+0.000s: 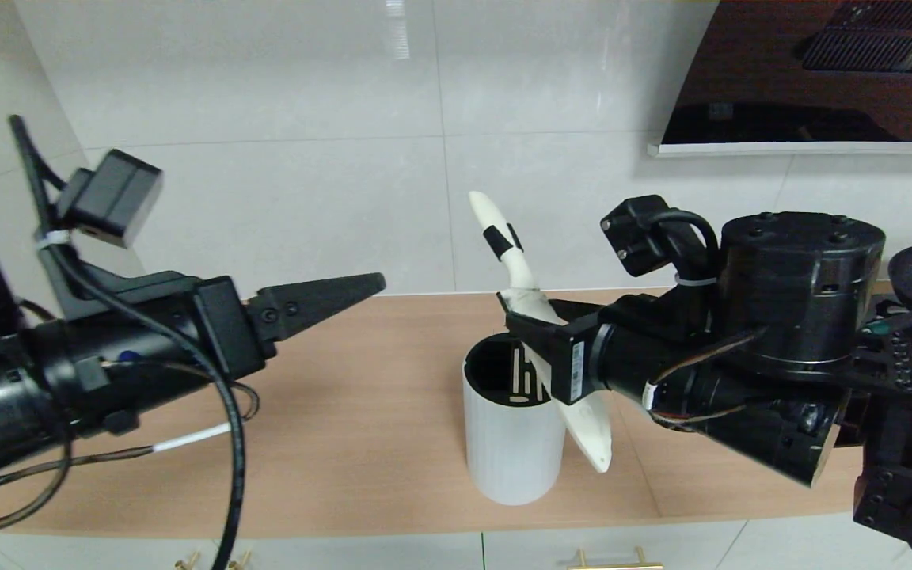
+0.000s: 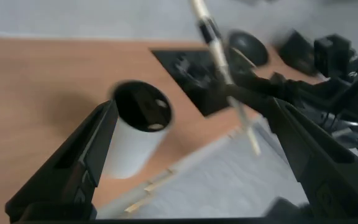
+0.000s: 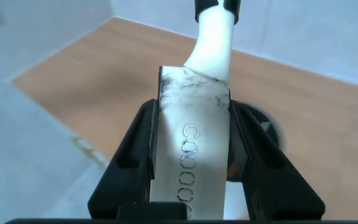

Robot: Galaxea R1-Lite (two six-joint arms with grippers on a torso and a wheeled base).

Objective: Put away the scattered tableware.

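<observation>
Right gripper [image 3: 192, 115] pinches a white knife [image 1: 515, 265] near the holder [image 1: 513, 451]; left gripper [image 2: 191, 109] spread wide

Tabletop [image 1: 361, 443]: pale wood, set against a white tiled wall | Standing on it: one white ribbed holder [image 1: 513, 451], a cylinder, upright, dark inside, slightly right of centre and near the front edge | Set into the surface to the holder's right: black hob panel [image 2: 180, 76], blurred
</observation>
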